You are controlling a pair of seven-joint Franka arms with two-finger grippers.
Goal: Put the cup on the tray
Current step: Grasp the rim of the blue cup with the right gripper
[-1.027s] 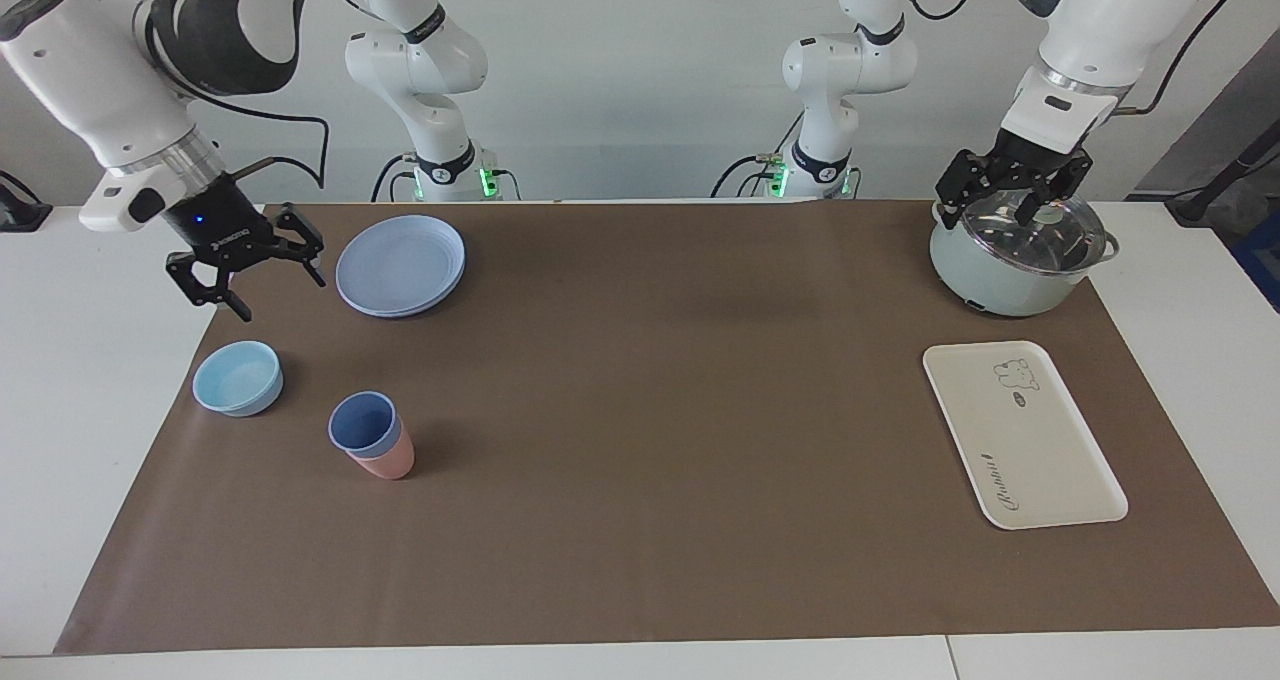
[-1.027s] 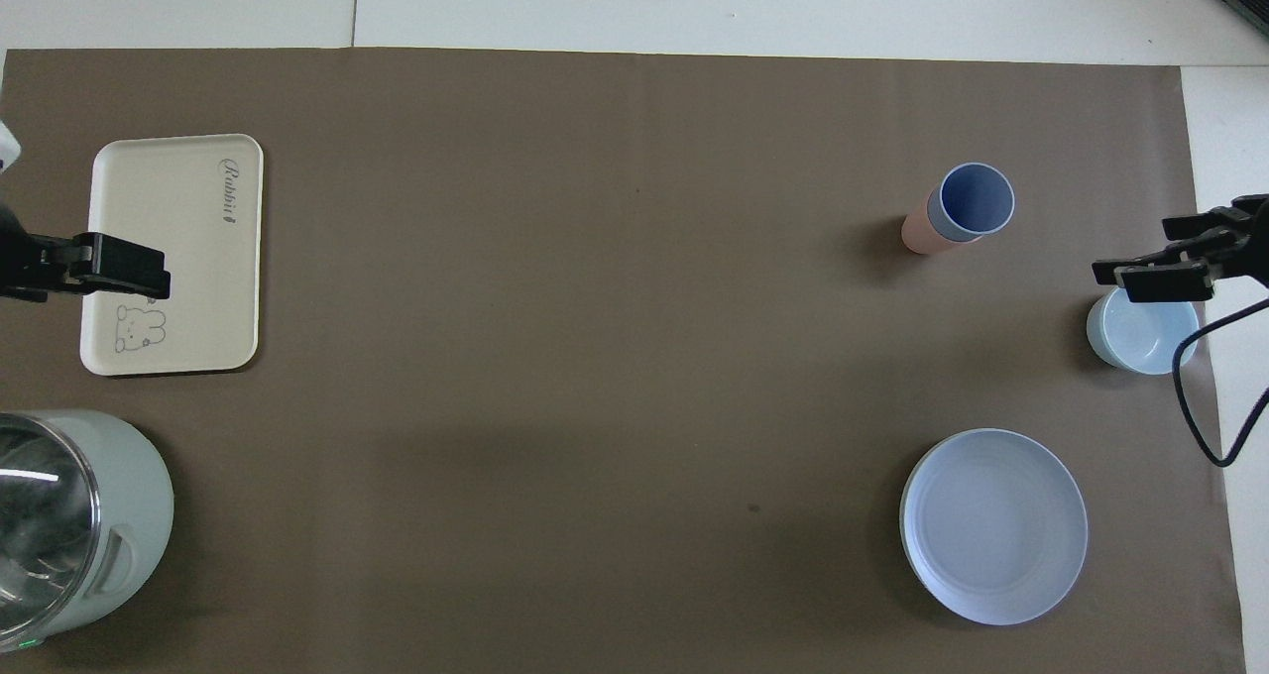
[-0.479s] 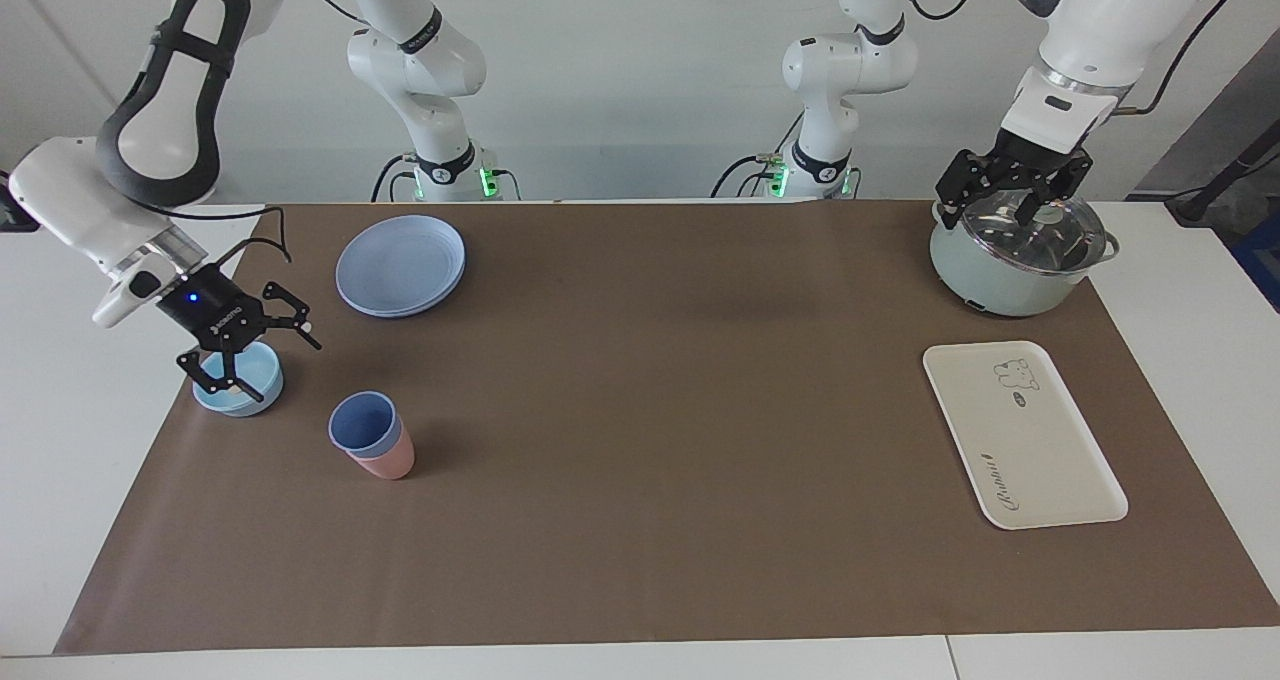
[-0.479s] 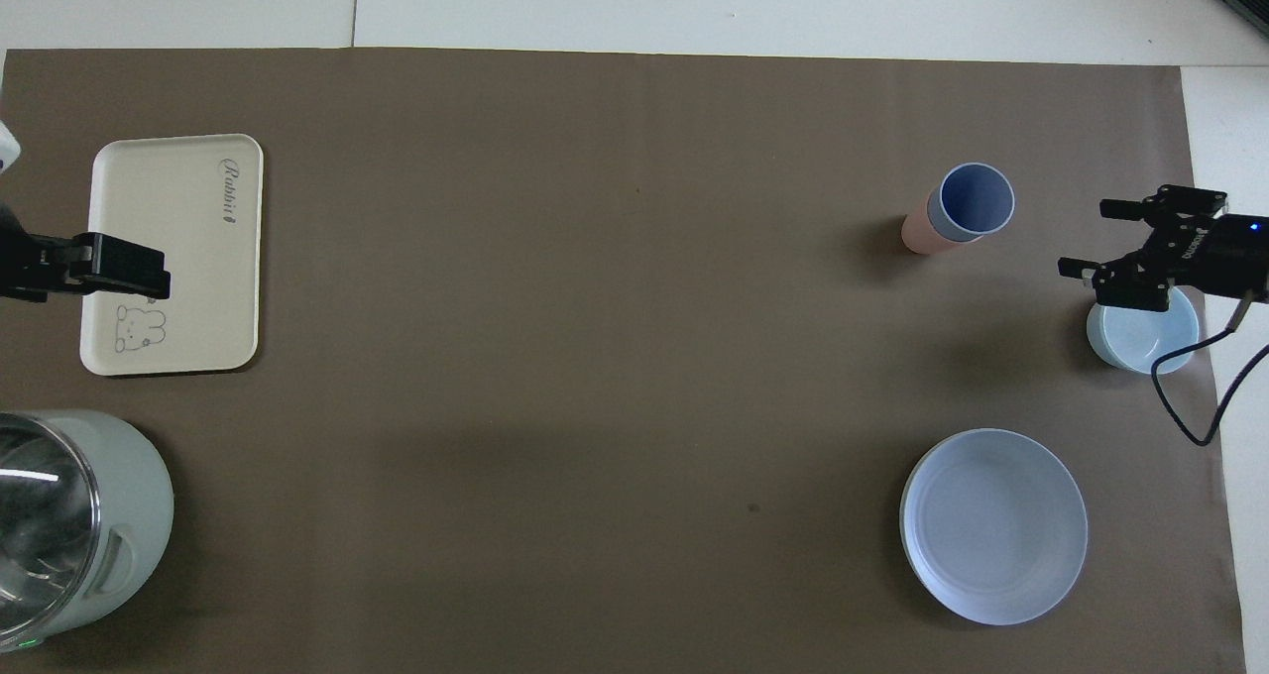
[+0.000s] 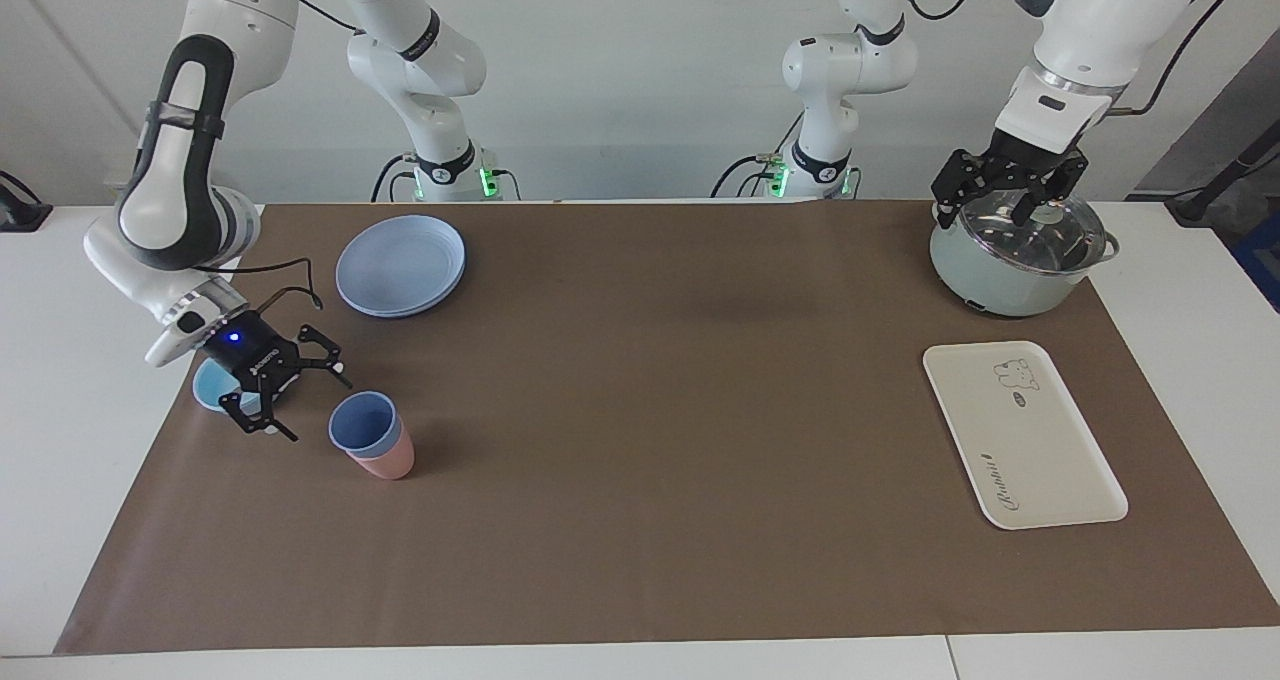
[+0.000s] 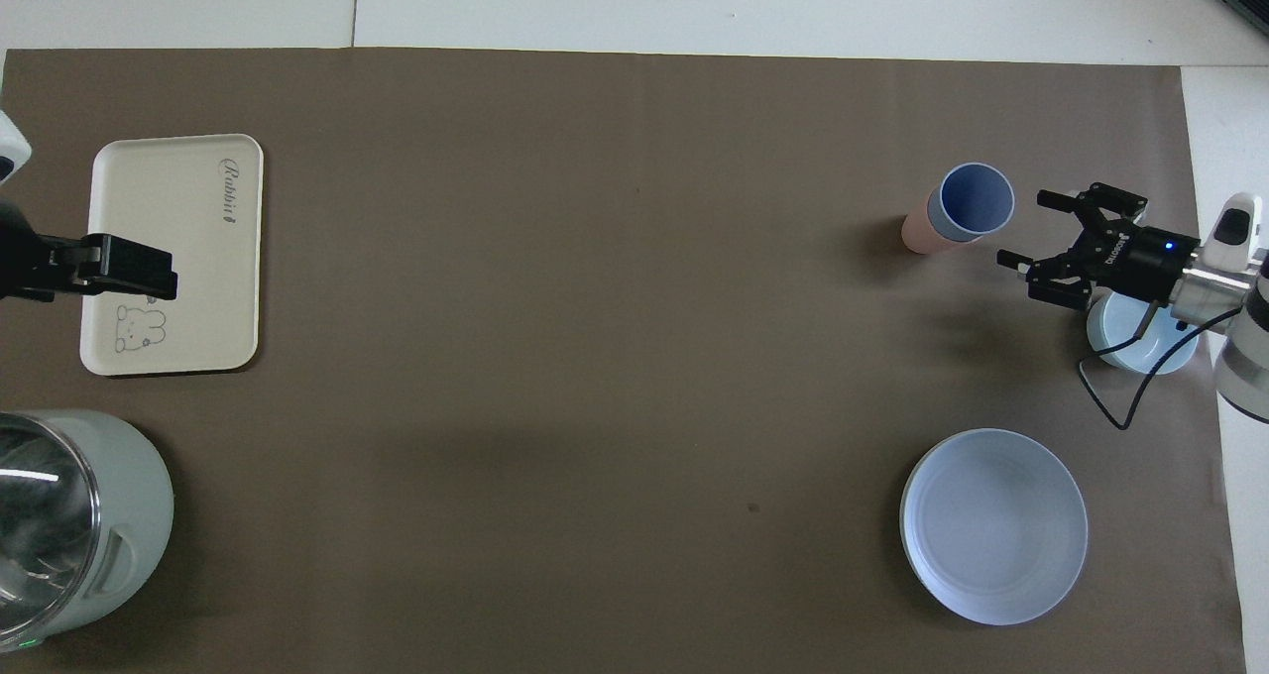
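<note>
Cup (image 5: 364, 428) nested in pink cup (image 5: 385, 457) near table's right-arm end; bare mat toward tray (image 5: 1022, 432). Right claw (image 5: 303, 397) spread, empty, beside cup. Left claw (image 5: 1003, 195) spread over pot (image 5: 1017, 252).

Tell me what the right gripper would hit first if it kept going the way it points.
Probably the periwinkle-blue plastic cup nested in the pink tumbler: the open right gripper points at it from beside the light-blue bowl, though its height is uncertain.
</note>
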